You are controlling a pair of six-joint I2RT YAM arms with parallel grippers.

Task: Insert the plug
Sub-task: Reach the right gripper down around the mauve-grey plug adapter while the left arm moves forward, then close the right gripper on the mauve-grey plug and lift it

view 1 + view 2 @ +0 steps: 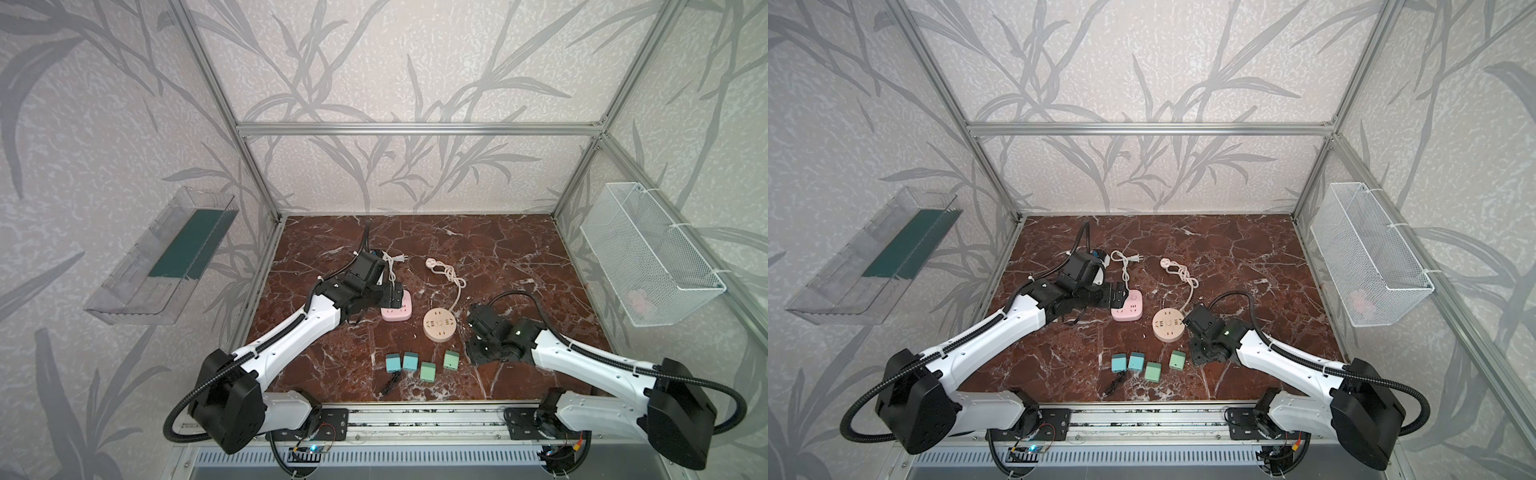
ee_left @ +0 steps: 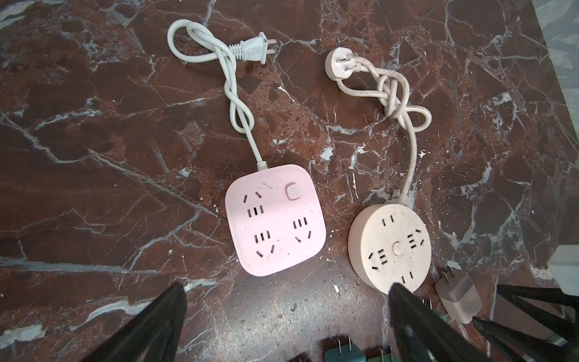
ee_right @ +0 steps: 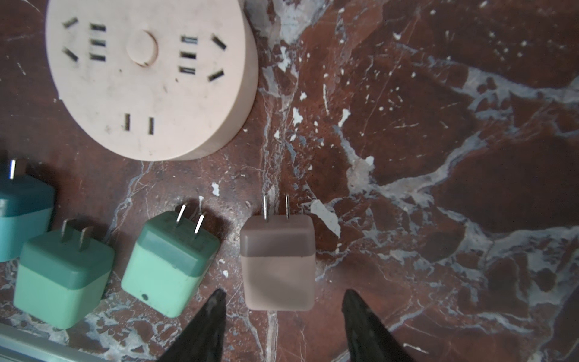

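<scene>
A taupe plug (image 3: pixel 277 260) lies flat on the marble, prongs toward the round beige socket block (image 3: pixel 150 78). My right gripper (image 3: pixel 284 296) is open and straddles the plug's rear end, with a gap on each side. In both top views that arm hides the plug. The left wrist view shows it (image 2: pixel 459 294) beside the round block (image 2: pixel 390 241). My left gripper (image 2: pixel 285 288) is wide open and empty, just short of the pink square socket block (image 2: pixel 275 219). Seen from above, it (image 1: pixel 395 293) hangs over the pink block (image 1: pixel 397 309).
Several green and teal plugs (image 1: pixel 427 371) lie in a row near the front edge, the nearest (image 3: pixel 166 263) close to my right fingers. Both blocks' cords trail toward the back. A thin black cable (image 1: pixel 390 380) lies in front. A wire basket (image 1: pixel 648 253) and a clear tray (image 1: pixel 162 257) hang on the side walls.
</scene>
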